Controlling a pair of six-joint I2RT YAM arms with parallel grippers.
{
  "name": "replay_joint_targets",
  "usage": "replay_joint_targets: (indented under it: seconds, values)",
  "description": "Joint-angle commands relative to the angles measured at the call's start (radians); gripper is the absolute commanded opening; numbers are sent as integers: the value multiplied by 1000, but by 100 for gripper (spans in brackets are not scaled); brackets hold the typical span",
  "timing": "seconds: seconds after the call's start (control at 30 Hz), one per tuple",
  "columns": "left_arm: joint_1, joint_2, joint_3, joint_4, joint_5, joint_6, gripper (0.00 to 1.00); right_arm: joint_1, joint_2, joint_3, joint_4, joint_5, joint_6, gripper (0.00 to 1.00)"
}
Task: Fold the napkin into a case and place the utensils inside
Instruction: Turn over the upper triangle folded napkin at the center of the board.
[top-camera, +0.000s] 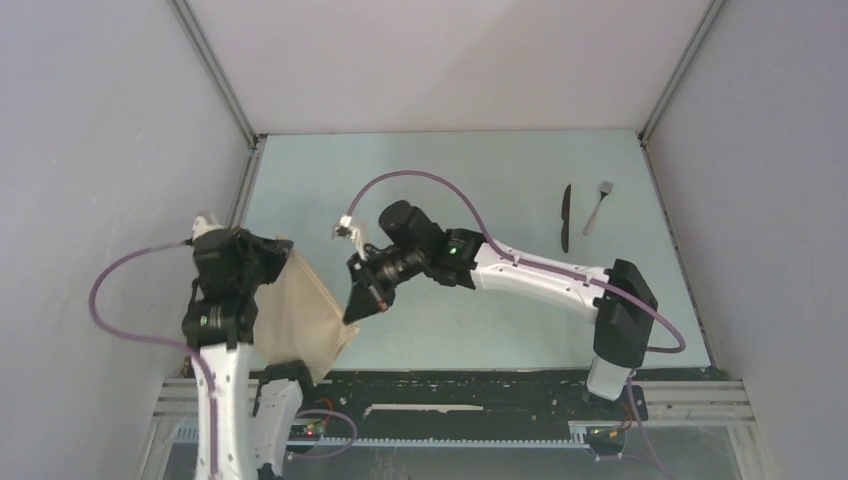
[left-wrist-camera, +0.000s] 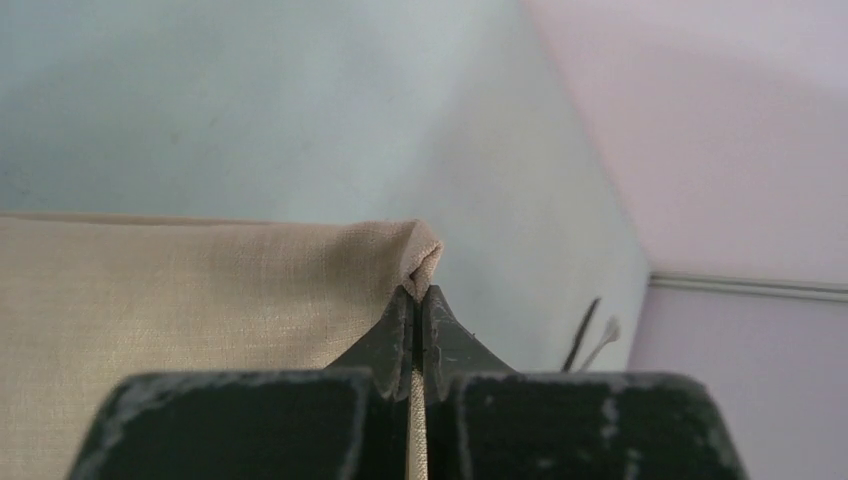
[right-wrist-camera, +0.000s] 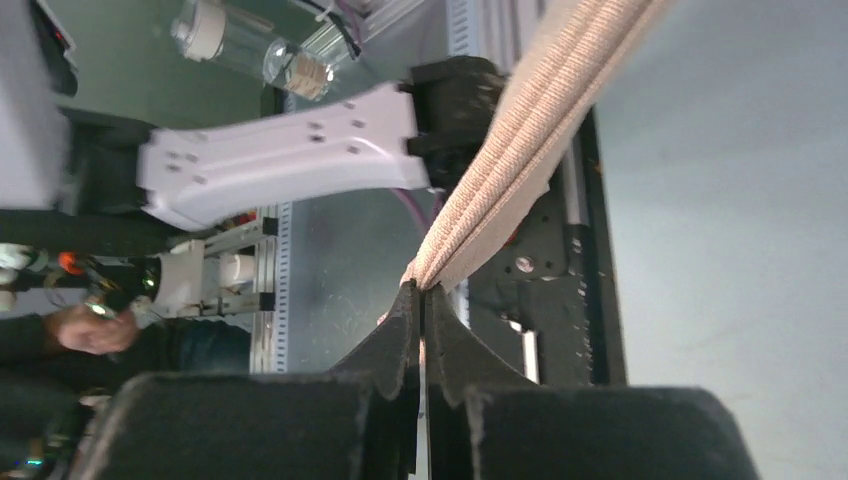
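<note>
Since the left gripper (left-wrist-camera: 420, 300) and right gripper (right-wrist-camera: 421, 295) each pinch it tight, the napkin (top-camera: 300, 310) is stretched between them at the left side of the table (top-camera: 450, 160), I think for a fold. No case shows yet, so nothing is inside; the knife (top-camera: 566, 217) and fork (top-camera: 597, 207) lie far from it on the right.

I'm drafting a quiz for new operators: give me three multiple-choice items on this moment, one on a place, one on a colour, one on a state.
1. Where do the knife and fork lie? A) far right part of the table B) near left corner C) between the arms' bases
2. What colour is the napkin? A) white B) beige-tan C) blue
3. How is the left claw? A) wide open B) shut on the napkin C) shut on the fork
Answers: 1 A, both lie side by side at the far right. 2 B, the cloth is plain beige-tan. 3 B, it pinches a napkin corner.
</note>
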Motion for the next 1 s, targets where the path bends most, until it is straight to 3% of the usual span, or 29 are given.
replay_joint_targets:
  seconds: [0.0, 0.23, 0.47, 0.6, 0.67, 0.83, 0.97]
  values:
    - [-77, 327, -53, 268, -105, 29, 0, -128, 62, -188, 118, -334, 126, 0]
    - [-259, 976, 142, 513, -148, 12, 0, -338, 310, -223, 123, -410, 3, 0]
    - [-336, 1273, 355, 561, -99, 11, 0, -480, 379, -214, 16, -431, -90, 0]
    - [-365, 1321, 371, 601, -84, 9, 0, -508, 382, -188, -51, -395, -105, 0]
    - [-367, 1329, 371, 623, -28, 7, 2, -519, 379, -163, -136, -343, -133, 6]
    - [-371, 1219, 363, 585, -20, 54, 44, -558, 321, -133, -286, -121, -164, 21]
    - [-371, 1012, 297, 550, -4, 116, 58, -585, 260, -158, -307, -31, -168, 42]
